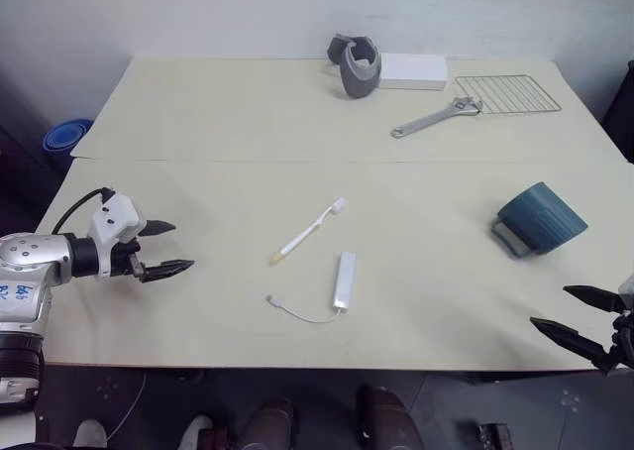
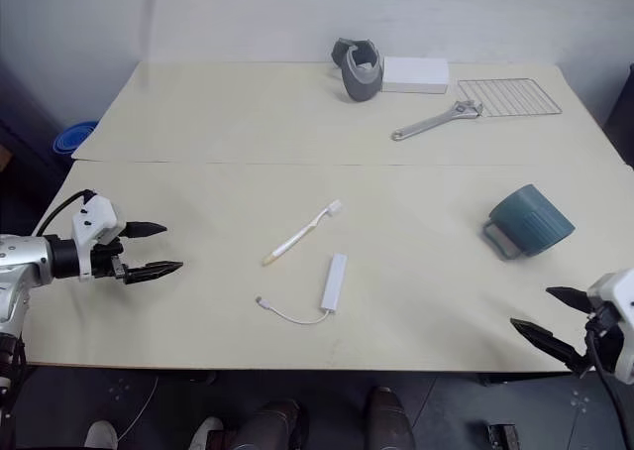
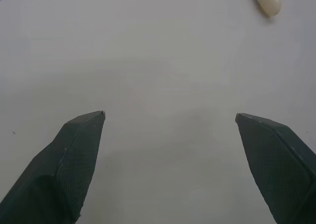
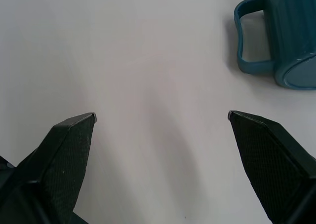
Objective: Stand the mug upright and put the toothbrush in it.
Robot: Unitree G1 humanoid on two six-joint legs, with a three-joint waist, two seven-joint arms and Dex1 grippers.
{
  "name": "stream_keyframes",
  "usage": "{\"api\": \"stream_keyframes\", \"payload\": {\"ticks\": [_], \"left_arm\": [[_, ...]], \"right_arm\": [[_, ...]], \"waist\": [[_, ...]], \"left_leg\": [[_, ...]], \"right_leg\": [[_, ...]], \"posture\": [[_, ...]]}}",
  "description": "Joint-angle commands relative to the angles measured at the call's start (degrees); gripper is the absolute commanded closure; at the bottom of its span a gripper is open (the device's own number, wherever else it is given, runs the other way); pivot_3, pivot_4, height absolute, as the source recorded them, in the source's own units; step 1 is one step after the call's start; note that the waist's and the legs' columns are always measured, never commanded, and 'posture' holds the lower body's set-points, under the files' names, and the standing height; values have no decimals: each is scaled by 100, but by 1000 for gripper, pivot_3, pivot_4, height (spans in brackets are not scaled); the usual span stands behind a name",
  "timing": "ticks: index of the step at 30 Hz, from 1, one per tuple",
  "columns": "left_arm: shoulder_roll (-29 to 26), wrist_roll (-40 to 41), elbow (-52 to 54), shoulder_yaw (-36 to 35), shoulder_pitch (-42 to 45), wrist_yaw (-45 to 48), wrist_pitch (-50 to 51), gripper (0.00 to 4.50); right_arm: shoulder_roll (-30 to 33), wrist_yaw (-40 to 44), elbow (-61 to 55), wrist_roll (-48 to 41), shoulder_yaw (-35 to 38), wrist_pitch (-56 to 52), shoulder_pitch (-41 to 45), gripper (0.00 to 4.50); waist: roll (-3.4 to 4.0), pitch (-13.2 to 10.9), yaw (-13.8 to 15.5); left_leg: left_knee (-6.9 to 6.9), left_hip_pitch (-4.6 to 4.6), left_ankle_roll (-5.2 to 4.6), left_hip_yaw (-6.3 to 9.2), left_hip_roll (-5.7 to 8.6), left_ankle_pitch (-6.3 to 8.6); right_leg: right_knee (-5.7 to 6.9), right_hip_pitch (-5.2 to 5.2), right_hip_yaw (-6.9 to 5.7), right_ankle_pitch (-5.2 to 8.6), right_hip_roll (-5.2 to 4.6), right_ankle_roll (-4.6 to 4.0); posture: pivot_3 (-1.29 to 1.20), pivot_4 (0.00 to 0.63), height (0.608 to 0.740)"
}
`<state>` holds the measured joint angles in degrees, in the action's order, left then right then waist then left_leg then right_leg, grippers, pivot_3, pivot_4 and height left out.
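Two tabletops are sitting edge to edge, forming one pale table (image 1: 228, 113) that is carrying everything. At its far edge a wire rack (image 1: 507, 93) is lying flat, with a white box (image 1: 412, 70) beside it and a grey curved object (image 1: 359, 65) touching that box's end. A wrench (image 1: 434, 119) is resting just in front of the rack. The mug (image 1: 540, 219) is lying on its side near my right, handle toward the front edge, well apart from the toothbrush (image 1: 309, 230), which is lying slantwise in the middle. Just beside the toothbrush, a white adapter (image 1: 344, 280) is trailing its thin cable. I am holding my left gripper (image 1: 173, 248) spread wide and empty over the table's left side, and my right gripper (image 1: 578, 317) equally wide and empty near the mug.
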<state>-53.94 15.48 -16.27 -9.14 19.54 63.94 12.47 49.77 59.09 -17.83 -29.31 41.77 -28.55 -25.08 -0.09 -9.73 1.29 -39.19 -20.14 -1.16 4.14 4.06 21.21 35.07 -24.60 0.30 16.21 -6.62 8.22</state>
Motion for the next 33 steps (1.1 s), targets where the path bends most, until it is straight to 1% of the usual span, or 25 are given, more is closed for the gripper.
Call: {"api": "stream_keyframes", "payload": {"ticks": [1, 27, 30, 33], "left_arm": [[9, 82, 131, -111, 33, -9, -11, 0], [64, 78, 51, -100, 57, 153, -35, 0], [129, 275, 161, -151, 132, 203, 174, 0], [139, 930, 923, -205, 241, 404, 1021, 0]], "right_arm": [[-31, -18, -36, 3, 50, 113, 27, 24], [-99, -8, 137, 59, -14, 324, -21, 24], [-68, 6, -164, 2, -41, 235, -61, 24], [-51, -194, -1116, -559, -123, -378, -5, 24]], "waist": [[0, 0, 1], [0, 0, 0], [0, 0, 1], [0, 0, 2]], "left_leg": [[0, 0, 0, 0, 0, 0], [0, 0, 0, 0, 0, 0], [0, 0, 0, 0, 0, 0], [0, -2, 0, 1, -1, 0]], "right_leg": [[0, 0, 0, 0, 0, 0], [-2, 0, 0, 0, 0, 0], [-2, 0, 0, 0, 0, 0], [3, -1, 0, 0, -1, 0]], "posture": [[0, 150, 740], [0, 150, 740], [0, 150, 740], [0, 150, 740]]}}
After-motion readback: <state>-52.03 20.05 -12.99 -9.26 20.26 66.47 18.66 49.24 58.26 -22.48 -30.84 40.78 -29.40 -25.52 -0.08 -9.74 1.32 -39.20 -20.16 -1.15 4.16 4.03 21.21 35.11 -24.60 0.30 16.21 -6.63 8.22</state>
